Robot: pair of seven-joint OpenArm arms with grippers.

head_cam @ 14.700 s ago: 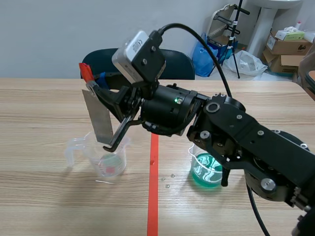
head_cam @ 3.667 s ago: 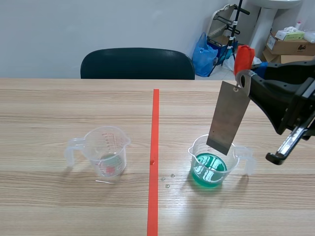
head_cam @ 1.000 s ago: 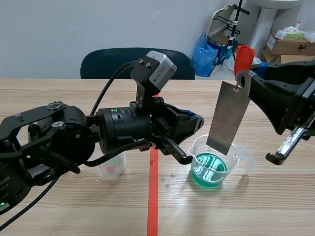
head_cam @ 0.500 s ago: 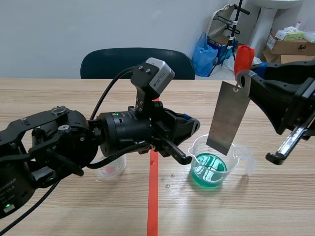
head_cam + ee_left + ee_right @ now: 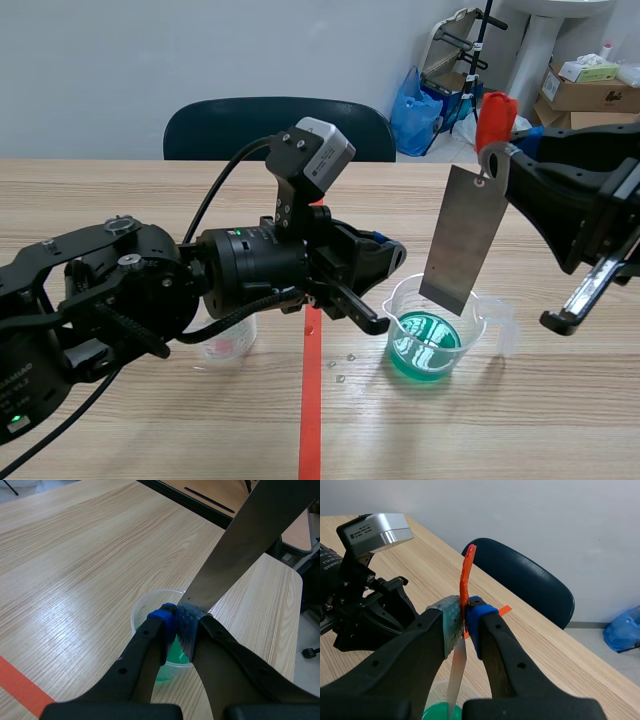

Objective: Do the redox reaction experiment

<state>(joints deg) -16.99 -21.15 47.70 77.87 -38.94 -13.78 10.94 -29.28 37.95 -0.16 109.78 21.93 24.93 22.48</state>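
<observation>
My right gripper is shut on the red-taped top of a grey metal plate. The plate hangs slightly tilted, with its lower edge at the rim of a clear beaker of green liquid. My left gripper is shut on nothing, just left of the plate's lower end and above that beaker. In the left wrist view the plate rises right behind the fingertips. Whether they touch it I cannot tell. A second clear beaker stands left of the tape line, mostly hidden by my left arm.
An orange-red tape line runs down the table's middle, with a few droplets beside it. A dark chair stands behind the table's far edge. Boxes and bags lie on the floor at the back right.
My left arm has come in toward the plate, and its gripper has shut. The right gripper and the plate have moved from over the left beaker to over the beaker of green liquid.
</observation>
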